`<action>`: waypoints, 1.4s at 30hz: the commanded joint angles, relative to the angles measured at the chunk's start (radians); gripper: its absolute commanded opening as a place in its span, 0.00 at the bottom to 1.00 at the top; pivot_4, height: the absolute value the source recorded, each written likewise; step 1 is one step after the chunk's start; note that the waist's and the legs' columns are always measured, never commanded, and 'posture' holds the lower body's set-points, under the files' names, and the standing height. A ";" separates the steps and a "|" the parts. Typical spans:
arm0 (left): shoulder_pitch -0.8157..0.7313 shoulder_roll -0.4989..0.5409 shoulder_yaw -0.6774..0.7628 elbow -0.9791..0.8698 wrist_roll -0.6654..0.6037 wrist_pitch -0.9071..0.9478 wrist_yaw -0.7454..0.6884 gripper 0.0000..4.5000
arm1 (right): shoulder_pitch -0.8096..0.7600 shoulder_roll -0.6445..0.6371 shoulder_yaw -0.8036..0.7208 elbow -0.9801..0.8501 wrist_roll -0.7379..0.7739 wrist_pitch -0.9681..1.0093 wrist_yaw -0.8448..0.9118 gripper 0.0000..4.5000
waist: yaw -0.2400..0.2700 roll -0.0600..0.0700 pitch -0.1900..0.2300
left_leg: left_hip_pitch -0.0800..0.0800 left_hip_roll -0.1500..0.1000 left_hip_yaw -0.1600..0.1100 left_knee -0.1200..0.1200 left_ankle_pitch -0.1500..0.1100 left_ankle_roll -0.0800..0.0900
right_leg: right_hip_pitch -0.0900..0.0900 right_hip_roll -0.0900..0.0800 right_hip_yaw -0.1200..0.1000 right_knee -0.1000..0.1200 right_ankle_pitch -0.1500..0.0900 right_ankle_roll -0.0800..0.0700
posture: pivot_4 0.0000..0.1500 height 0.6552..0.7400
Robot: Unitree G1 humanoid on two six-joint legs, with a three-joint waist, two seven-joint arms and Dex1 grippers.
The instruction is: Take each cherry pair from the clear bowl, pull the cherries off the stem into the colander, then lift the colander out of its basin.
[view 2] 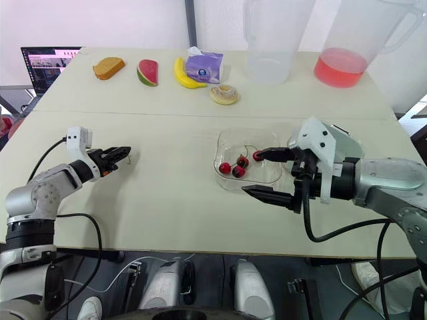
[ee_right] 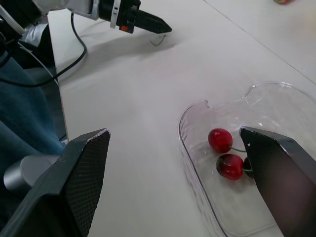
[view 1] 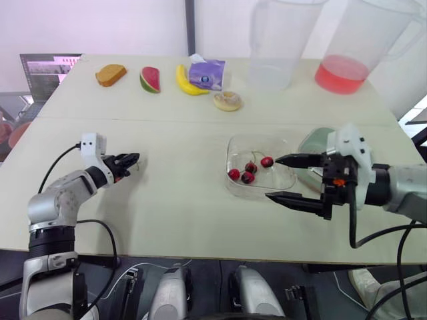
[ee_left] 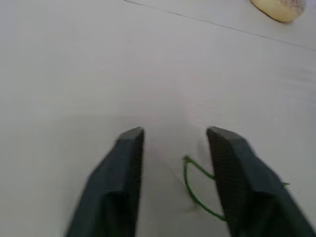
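**Cherries mostly unpicked; both pincers apart and empty**

Pale worktop [view 1: 173, 200], with food props and two jugs along the far edge.

Progress, as judged:
- The clear bowl [view 1: 235, 143] sits on the right half of the worktop, between the centre seam and the near edge. Four cherries [view 1: 247, 177] lie in it, at least some of them joined by stems.
- One bare green stem [ee_left: 195, 190] lies on the worktop toward the left end. That suggests a single pair has been pulled apart.
- A pale green rim [view 1: 313, 141] just right of the bowl, toward the right edge, is taken to be the colander in its basin. The right arm mostly hides it, and its contents cannot be seen.
- Lifting the colander is not yet done, so most of the task is left.

Pincers:
- The right pincer [view 1: 272, 178] is spread wide over the bowl's right side and carries nothing. Its upper finger tip is just beside the rightmost cherry; contact cannot be told.
- The left pincer [view 1: 133, 160] is low over the worktop near the left end, fingers moderately apart. The stem lies between them, close against one finger, and is not gripped.
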 commanded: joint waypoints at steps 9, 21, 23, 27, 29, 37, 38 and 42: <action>-0.054 0.034 -0.020 0.042 0.065 -0.121 -0.056 0.98 | -0.037 -0.029 -0.018 -0.014 0.067 -0.001 -0.048 1.00 | 0.001 0.000 0.000 | 0.000 0.000 0.000 0.000 0.000 0.000 | 0.000 0.000 0.000 0.000 0.000 0.000 | 1.00 1.00; -0.165 0.170 -0.171 -0.316 -0.074 -0.087 -0.470 0.98 | -0.039 -0.028 -0.014 0.007 0.095 0.020 -0.099 1.00 | -0.007 0.000 0.000 | 0.000 0.000 0.001 -0.001 0.000 0.000 | 0.000 0.000 0.000 -0.001 0.000 0.000 | 1.00 1.00; -0.133 0.261 -0.229 -0.419 -0.115 -0.070 -0.638 0.98 | -0.072 -0.032 0.006 0.034 0.088 0.031 -0.114 1.00 | -0.012 0.000 0.000 | 0.001 0.001 0.001 -0.001 0.000 0.000 | 0.000 0.001 0.000 -0.001 0.000 0.000 | 1.00 1.00; -0.118 0.331 -0.306 -0.473 -0.094 -0.117 -0.760 0.98 | -0.155 -0.045 0.073 0.086 0.045 0.053 -0.135 1.00 | -0.006 0.001 0.000 | 0.003 0.001 0.002 -0.002 0.000 0.000 | 0.001 0.002 0.001 -0.001 0.000 -0.001 | 1.00 1.00; -0.125 0.324 -0.321 -0.470 -0.087 -0.131 -0.773 0.98 | -0.206 -0.041 0.116 0.116 0.021 0.069 -0.145 1.00 | 0.000 0.001 0.000 | 0.003 0.001 0.002 -0.002 0.000 0.000 | 0.001 0.001 0.001 -0.001 0.000 -0.001 | 1.00 1.00; -0.164 0.269 -0.344 -0.422 -0.065 -0.153 -0.758 0.98 | -0.501 -0.025 0.496 0.256 -0.210 0.118 -0.002 1.00 | -0.003 0.001 0.000 | 0.002 0.000 0.003 -0.002 -0.001 0.002 | 0.001 0.002 0.001 -0.004 0.000 -0.001 | 1.00 1.00; -0.167 0.266 -0.346 -0.418 -0.062 -0.155 -0.758 0.98 | -0.534 -0.021 0.544 0.275 -0.245 0.113 0.028 1.00 | -0.003 0.001 0.000 | 0.002 0.001 0.002 -0.002 -0.001 0.002 | 0.000 0.002 0.001 -0.004 0.000 -0.001 | 1.00 1.00; -0.175 0.253 -0.350 -0.410 -0.059 -0.158 -0.758 1.00 | -0.670 0.017 0.755 0.382 -0.428 0.051 0.164 0.94 | -0.006 0.001 0.000 | 0.001 0.001 0.003 -0.002 -0.001 0.003 | -0.001 0.002 0.001 -0.003 0.000 -0.001 | 1.00 1.00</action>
